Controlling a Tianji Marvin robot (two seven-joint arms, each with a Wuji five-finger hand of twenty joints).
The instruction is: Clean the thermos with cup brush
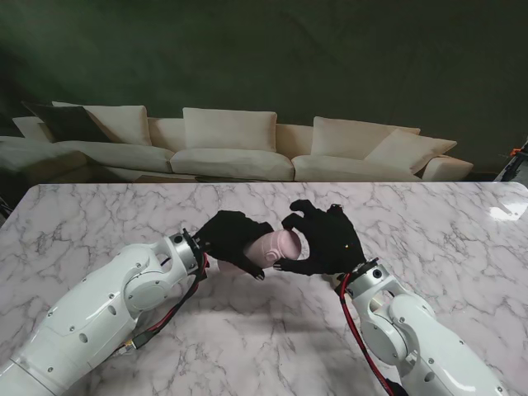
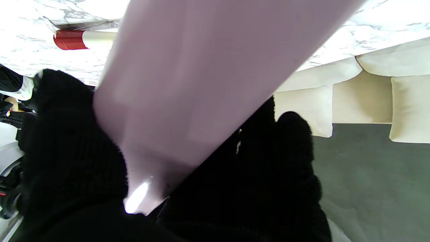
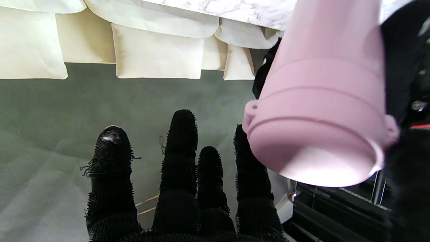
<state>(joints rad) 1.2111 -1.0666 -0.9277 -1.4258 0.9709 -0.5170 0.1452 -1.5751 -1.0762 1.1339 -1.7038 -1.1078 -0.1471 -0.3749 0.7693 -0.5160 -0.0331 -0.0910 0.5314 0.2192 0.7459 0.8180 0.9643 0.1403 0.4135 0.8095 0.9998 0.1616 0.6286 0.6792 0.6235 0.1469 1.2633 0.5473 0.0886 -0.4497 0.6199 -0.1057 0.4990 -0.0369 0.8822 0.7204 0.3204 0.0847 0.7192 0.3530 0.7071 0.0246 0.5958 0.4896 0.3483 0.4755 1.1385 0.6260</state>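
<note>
- Left hand [image 1: 233, 237] wraps the pink thermos [image 1: 276, 246], held off the table [image 1: 99, 223] at centre, tilted, lid end raised toward the right hand [image 1: 323, 239].
- Left wrist view: fingers [image 2: 292, 144] curled round the thermos body, firm hold.
- Right hand: fingers [image 3: 179, 134] spread, nothing held; sits just beside the lid end. Contact with the lid can't be told.
- Lid [image 3: 319, 134] looks on, so the step is likely opening the thermos, not brushing yet.
- Red-tipped white handle [image 2: 84, 38] lies on the table in the left wrist view, possibly the brush; can't confirm.
- Next: right fingers close on the lid and twist while the left hand holds steady.
</note>
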